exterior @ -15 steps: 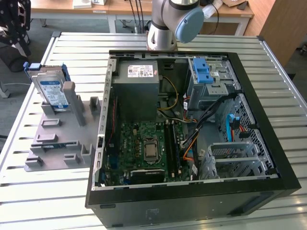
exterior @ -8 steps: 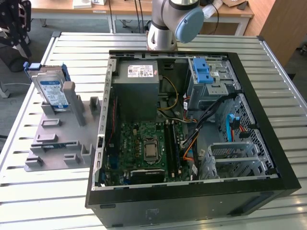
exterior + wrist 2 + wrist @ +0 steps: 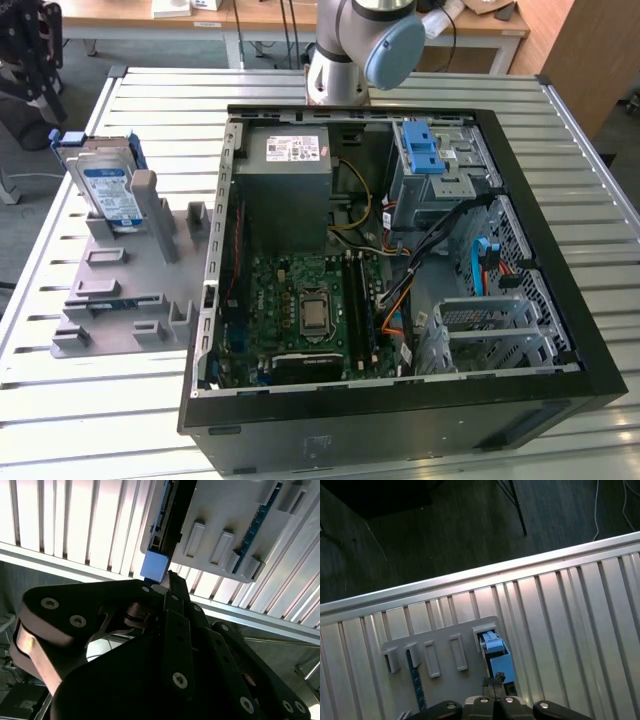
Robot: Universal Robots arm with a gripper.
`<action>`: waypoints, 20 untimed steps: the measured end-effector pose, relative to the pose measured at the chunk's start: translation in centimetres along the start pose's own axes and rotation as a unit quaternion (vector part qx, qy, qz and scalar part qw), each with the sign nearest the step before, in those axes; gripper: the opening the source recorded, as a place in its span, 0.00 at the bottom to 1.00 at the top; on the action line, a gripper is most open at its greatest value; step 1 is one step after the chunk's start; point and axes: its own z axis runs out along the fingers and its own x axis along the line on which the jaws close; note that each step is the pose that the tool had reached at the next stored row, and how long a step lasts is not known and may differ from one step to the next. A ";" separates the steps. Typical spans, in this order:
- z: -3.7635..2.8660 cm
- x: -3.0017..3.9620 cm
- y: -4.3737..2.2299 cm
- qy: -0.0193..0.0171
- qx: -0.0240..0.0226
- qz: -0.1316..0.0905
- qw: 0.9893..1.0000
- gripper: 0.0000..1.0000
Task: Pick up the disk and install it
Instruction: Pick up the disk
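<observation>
Nearest in the exterior view, the open computer case (image 3: 400,420) is lying flat on the slatted desk (image 3: 600,180). To the exterior view's left of it, a grey fixture (image 3: 120,300) is resting on the same slats. The disk (image 3: 108,190) is standing on edge at the far end of that fixture, with its labelled face turning toward the near side.

In both wrist views the end effector (image 3: 167,581) (image 3: 495,681) is hanging just over the disk's far-left corner. Its fingertips are sitting right beside the end of the blue rail (image 3: 154,565) (image 3: 499,662); whether they are touching it I cannot tell. The fingertips are looking pressed together and are gripping nothing.

From there the disk is presenting only its thin top edge, and its long axis is running straight away from the fingertips along the fixture. The jaws are standing crosswise to that edge, judging by the first wrist view.

Farthest back, the arm's base (image 3: 335,75) is standing behind the case.
</observation>
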 end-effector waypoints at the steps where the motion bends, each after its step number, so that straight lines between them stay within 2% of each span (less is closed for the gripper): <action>1: 0.07 -0.01 0.01 0.002 0.001 -0.001 1.000 0.11; 4: 0.27 -0.34 0.09 0.005 0.002 -0.001 1.000 0.11; 8: 0.58 -0.71 0.18 0.005 0.002 -0.003 1.000 0.11; 12: 0.73 -0.71 0.17 0.006 0.001 -0.037 0.999 0.11; 15: 0.85 -0.70 0.17 0.007 0.001 -0.065 0.998 0.11; 16: 0.89 -0.72 0.18 0.007 0.001 -0.070 0.997 0.11; 17: 0.94 -0.83 0.21 0.009 0.002 -0.072 0.997 0.11; 18: 1.01 -0.97 0.24 0.012 0.003 -0.072 0.997 0.16; 19: 1.08 -1.06 0.26 0.012 0.003 -0.072 0.997 0.16; 20: 1.16 -1.11 0.28 0.012 0.003 -0.073 0.997 0.23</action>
